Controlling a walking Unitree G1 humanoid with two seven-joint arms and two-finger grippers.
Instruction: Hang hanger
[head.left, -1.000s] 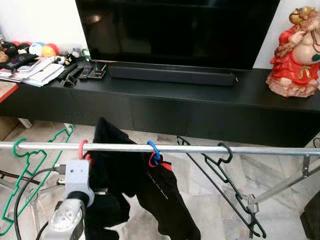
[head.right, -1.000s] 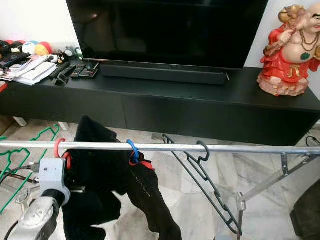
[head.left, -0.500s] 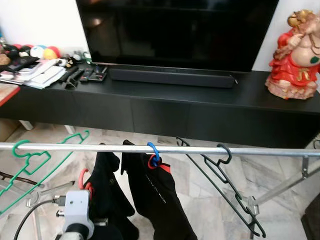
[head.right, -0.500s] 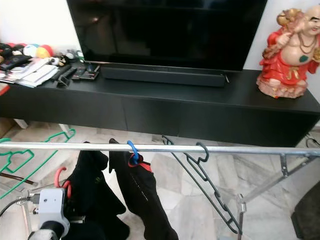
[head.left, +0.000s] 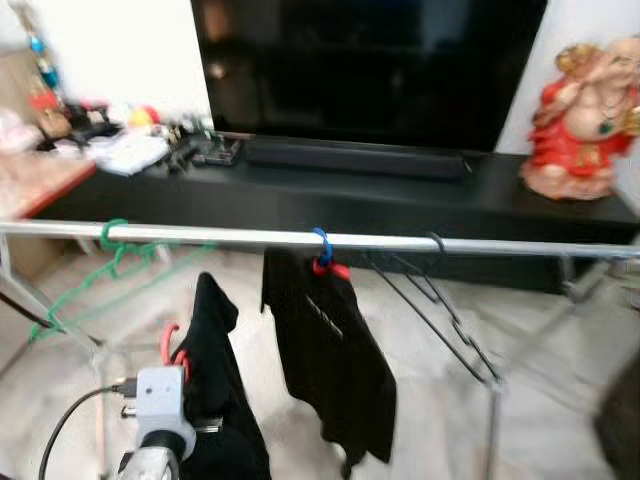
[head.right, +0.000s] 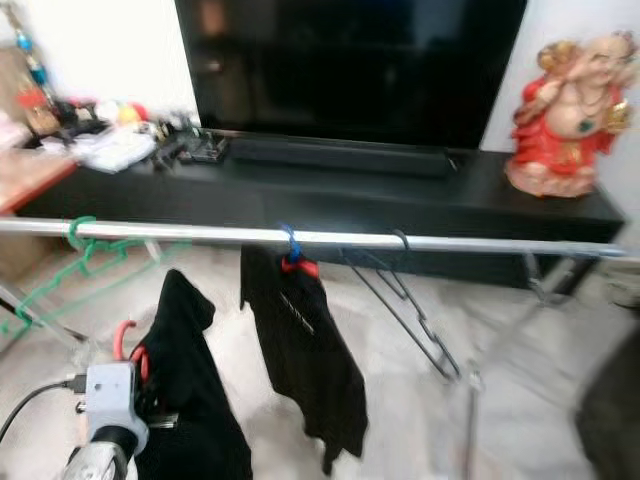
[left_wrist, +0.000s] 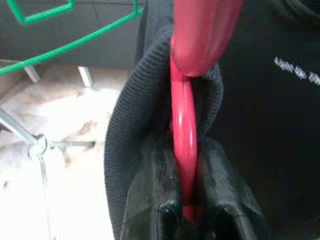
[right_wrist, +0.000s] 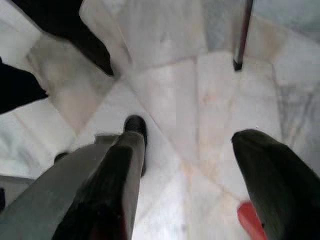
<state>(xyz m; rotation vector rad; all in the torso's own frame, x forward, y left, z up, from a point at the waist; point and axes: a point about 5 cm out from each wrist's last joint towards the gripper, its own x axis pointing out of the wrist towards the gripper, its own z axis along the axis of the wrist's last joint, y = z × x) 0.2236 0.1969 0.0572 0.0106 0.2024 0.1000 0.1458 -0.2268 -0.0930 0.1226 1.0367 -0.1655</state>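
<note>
Left wrist view has the left gripper (left_wrist: 186, 212) jaws clamped on the red hanger (left_wrist: 184, 125); lift its hook toward twelve o'clock, over the rail (head.left: 250, 237).

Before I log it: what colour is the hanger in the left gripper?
Red hanger, clearest in the left wrist view.

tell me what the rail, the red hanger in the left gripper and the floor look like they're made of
Rail: likely metal tube, silvery with a bright sheen along it.
Red hanger: probably plastic, smooth and glossy with a rounded section; the left gripper has its jaws shut on it, a black ribbed-knit garment draped over it.
Floor: looks like polished marble or marble-look tile, pale with grey veins and visible seams.
</note>
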